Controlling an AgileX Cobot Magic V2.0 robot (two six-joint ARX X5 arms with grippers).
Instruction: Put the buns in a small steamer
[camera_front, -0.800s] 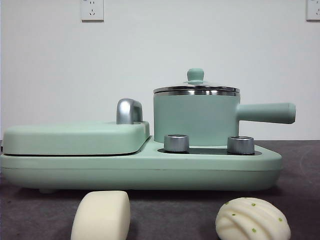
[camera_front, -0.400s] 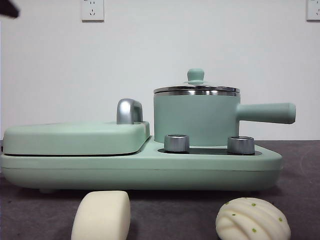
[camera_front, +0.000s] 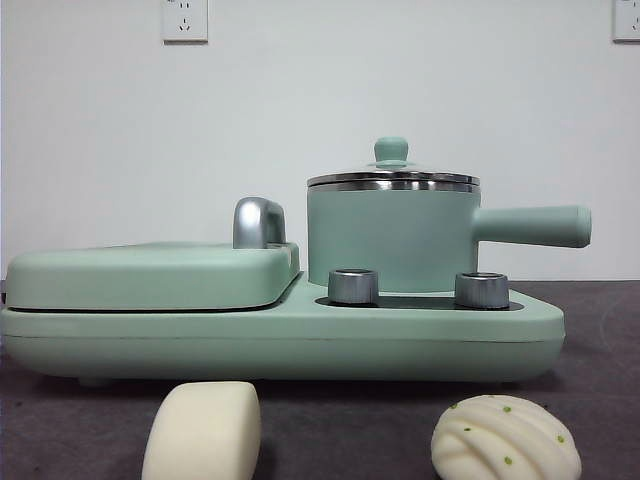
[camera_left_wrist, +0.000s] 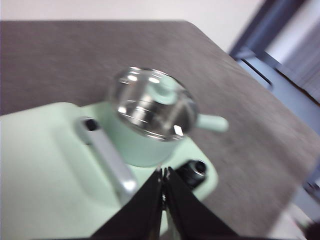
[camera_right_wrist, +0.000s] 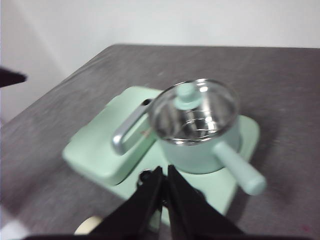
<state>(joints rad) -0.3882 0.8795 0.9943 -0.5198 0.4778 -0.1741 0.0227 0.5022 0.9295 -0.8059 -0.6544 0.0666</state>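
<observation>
The steamer (camera_front: 392, 232) sits on the right half of the green cooker base (camera_front: 280, 335), its glass lid (camera_front: 392, 176) on, handle pointing right. The 2 buns lie on the table in front of the base, well apart: the oblong bun (camera_front: 203, 430) left, the pleated bun (camera_front: 505, 438) right. Neither is in the pot.

Both arms hover above. The left gripper (camera_left_wrist: 163, 181) and right gripper (camera_right_wrist: 164, 186) each have their jaws pressed together, holding nothing.

The lid likely has to come off first. One gripper should spread its jaws, drop straight over the knob (camera_front: 391, 150), pinch it squarely and lift vertically so the rim does not drag the pot. Set the lid clear of the buns. The buns look soft, so grip lightly across the short side.
</observation>
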